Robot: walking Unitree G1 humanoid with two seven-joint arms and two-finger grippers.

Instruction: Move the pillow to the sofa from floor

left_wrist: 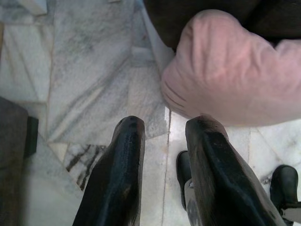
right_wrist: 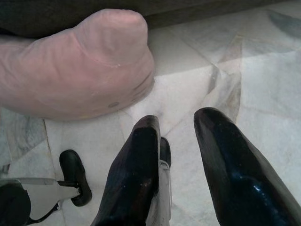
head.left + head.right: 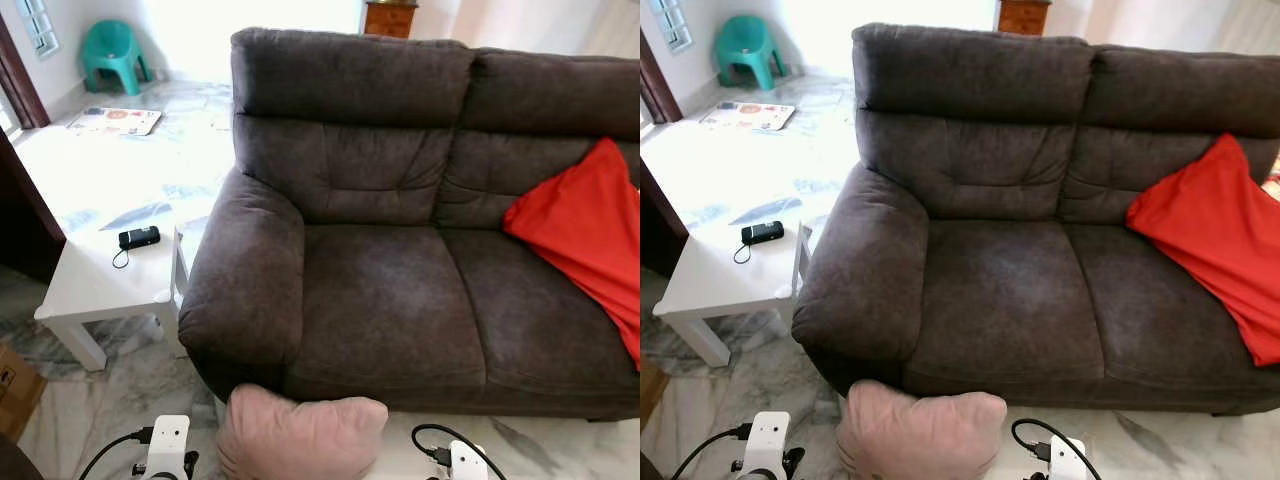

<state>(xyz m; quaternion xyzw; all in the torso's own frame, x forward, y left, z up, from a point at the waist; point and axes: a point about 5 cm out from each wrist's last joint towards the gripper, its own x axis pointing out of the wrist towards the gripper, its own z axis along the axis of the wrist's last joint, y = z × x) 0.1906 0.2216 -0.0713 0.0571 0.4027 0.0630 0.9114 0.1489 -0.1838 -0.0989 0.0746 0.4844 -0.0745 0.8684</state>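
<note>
The pink pillow (image 3: 300,437) lies ungrasped on the floor against the sofa (image 3: 400,300), with the left gripper (image 1: 164,136) and right gripper (image 2: 176,127) spread empty beside it.

We hold both arms low in front of us, white wrists at the bottom edge of the head views. Left gripper (image 1: 162,127): two black fingers (image 1: 117,179) parted, nothing between them, pointing down. Right gripper (image 2: 176,125): fingers (image 2: 230,165) likewise parted and empty, pointing down.
</note>
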